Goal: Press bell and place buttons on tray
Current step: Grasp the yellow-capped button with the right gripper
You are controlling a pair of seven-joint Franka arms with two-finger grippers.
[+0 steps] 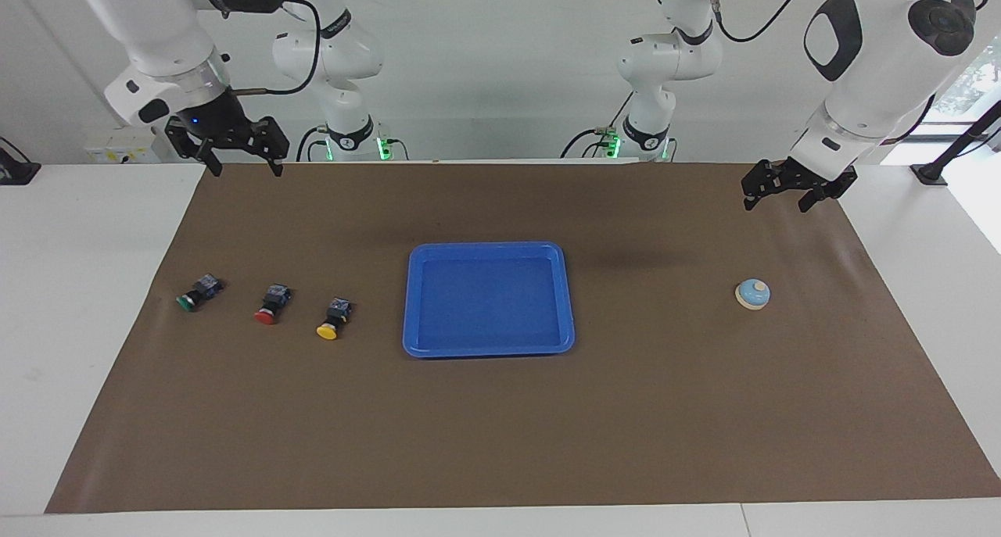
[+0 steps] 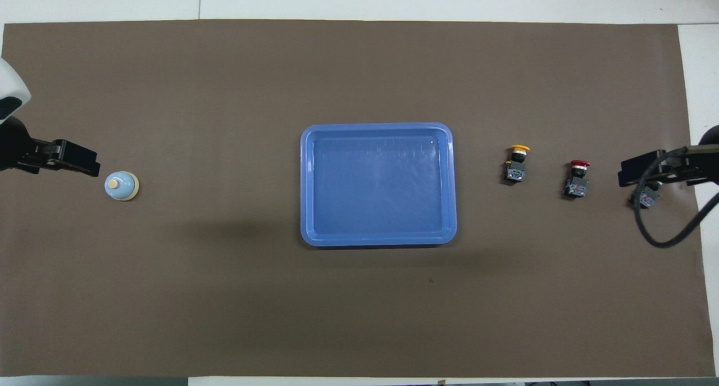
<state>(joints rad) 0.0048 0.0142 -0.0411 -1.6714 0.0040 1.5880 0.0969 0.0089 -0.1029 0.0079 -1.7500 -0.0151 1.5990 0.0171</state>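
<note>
A robotics lab is being shown: two white arms (image 1: 868, 60) are being operated at a brown-matted table (image 1: 500, 443).
</note>
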